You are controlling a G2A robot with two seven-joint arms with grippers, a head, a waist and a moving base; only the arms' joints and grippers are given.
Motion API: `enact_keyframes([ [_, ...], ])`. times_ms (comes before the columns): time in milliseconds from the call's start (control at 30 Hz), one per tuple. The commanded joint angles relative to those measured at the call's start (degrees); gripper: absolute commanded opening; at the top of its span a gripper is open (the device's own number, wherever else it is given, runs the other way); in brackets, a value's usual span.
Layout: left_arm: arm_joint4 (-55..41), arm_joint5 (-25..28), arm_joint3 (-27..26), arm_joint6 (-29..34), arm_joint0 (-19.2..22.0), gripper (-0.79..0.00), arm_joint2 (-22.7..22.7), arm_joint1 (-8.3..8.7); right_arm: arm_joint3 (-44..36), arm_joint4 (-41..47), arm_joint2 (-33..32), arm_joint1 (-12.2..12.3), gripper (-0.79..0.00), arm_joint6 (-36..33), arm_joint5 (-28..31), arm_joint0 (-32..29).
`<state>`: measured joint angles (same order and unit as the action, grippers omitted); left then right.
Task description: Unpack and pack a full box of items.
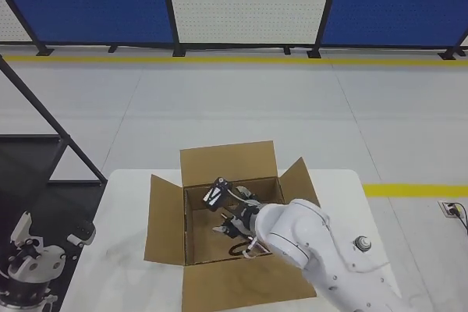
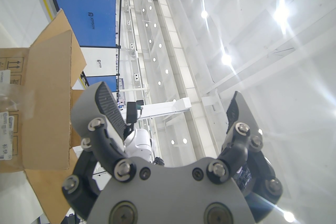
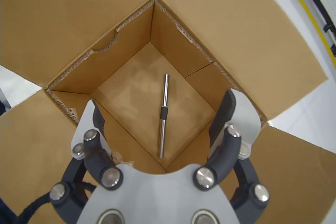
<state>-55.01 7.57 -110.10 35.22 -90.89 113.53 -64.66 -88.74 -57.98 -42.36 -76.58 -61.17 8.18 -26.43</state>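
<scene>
While the right gripper (image 3: 162, 101) hangs wide open and empty above the cardboard box (image 3: 183, 25), a metal rod (image 3: 163, 114) lies on the box floor directly beneath it. Unpacking looks nearly done; the next move calls for descending, straddling the rod and closing.

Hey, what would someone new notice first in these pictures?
An open cardboard box sits on the white table, flaps spread. A metal rod with a dark band lies on its floor, and the right gripper hangs open over the box's mouth. Beside the box, the left gripper points up at the ceiling lights, also open.
</scene>
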Motion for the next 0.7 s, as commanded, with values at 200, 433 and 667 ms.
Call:
enact_keyframes([
  [200,0.0,0.0,0.0,0.0,0.0,0.0,0.0,0.0,19.3,3.5,7.6,-4.5,0.0,0.4,0.0,6.1],
  [433,0.0,0.0,0.0,0.0,0.0,0.0,0.0,0.0,28.4,5.3,9.9,-7.2,-0.252,1.9,-0.4,7.6],
  [667,0.0,0.0,0.0,0.0,0.0,0.0,0.0,0.0,33.1,6.2,10.2,-8.6,-0.44,2.6,0.0,7.9],
])
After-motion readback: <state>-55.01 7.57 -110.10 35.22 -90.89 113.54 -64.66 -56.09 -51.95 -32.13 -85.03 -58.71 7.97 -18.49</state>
